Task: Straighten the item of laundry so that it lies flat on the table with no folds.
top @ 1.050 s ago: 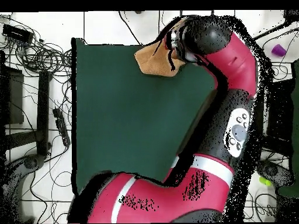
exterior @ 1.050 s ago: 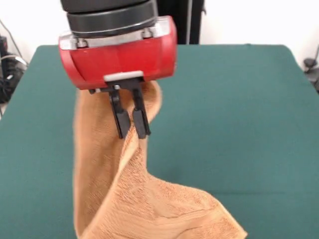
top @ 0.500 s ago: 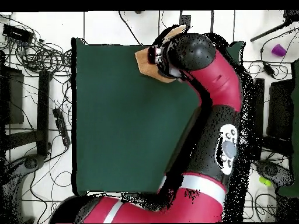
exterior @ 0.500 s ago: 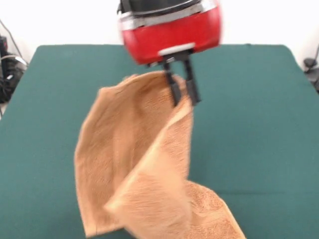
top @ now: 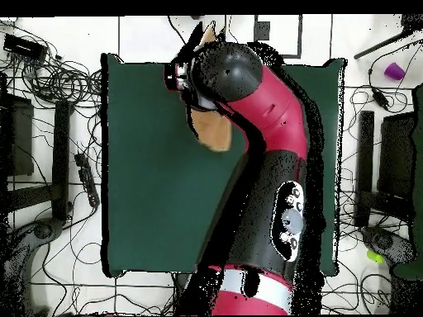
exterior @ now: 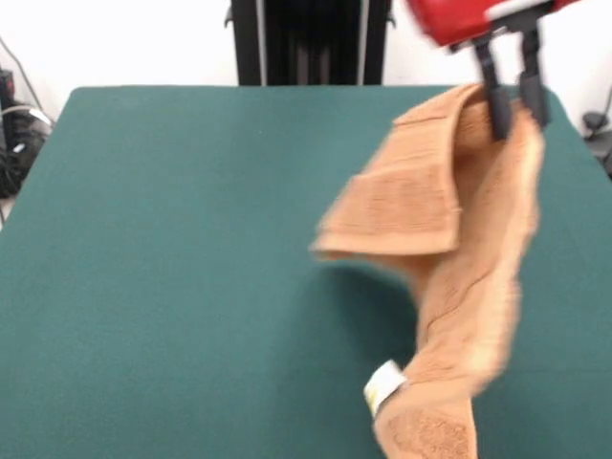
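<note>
The orange-tan terry-cloth towel [exterior: 449, 239] hangs in mid-air, nubby loops across its face, a flatter hemmed border along the top fold and a small white label [exterior: 384, 384] near its lower end. It is doubled over itself: one flap juts out sideways, the rest trails down in a narrow, twisted strip. The black gripper [exterior: 513, 94] under the red wrist housing has its fingers [exterior: 497, 96] clenched on the towel's top edge, above the near right part of the tabletop [exterior: 172, 268], a broad rectangle of plain dark green cloth. Beyond it are a white wall and a black upright post [exterior: 311, 38]; overhead, tangled cables [top: 49, 74] lie on the pale floor.
</note>
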`<state>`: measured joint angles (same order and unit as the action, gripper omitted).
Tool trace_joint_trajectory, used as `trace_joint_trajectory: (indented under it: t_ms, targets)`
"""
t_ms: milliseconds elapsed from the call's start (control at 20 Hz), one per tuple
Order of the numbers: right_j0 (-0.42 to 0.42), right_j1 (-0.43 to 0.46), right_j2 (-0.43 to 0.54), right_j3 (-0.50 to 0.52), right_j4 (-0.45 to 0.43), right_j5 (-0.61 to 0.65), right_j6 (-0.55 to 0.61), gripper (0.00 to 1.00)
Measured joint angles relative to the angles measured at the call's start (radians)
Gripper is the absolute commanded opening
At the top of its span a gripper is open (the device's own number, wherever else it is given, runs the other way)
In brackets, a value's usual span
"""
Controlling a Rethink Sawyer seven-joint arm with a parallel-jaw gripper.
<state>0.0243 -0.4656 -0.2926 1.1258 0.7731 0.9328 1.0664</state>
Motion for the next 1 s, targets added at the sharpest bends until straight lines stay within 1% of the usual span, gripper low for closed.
trace_joint_trajectory:
  t_ms: [150,300,450,550,600,750,1000]
  targets:
    - [-0.002,-0.044,0.043,0.052,-0.003,-0.015,0.0,0.0]
    - [-0.01,-0.067,0.068,0.091,-0.007,-0.033,0.0,0.0]
    - [-0.028,-0.1,0.112,0.162,-0.01,-0.089,0.0,0.0]
    - [-0.037,-0.108,0.129,0.183,-0.015,-0.114,0.0,0.0]
    - [-0.054,-0.116,0.157,0.213,-0.03,-0.159,0.0,0.0]
    - [-0.072,-0.119,0.184,0.232,-0.047,-0.196,0.0,0.0]
    - [-0.131,-0.126,0.26,0.267,-0.125,-0.284,0.0,0.0]
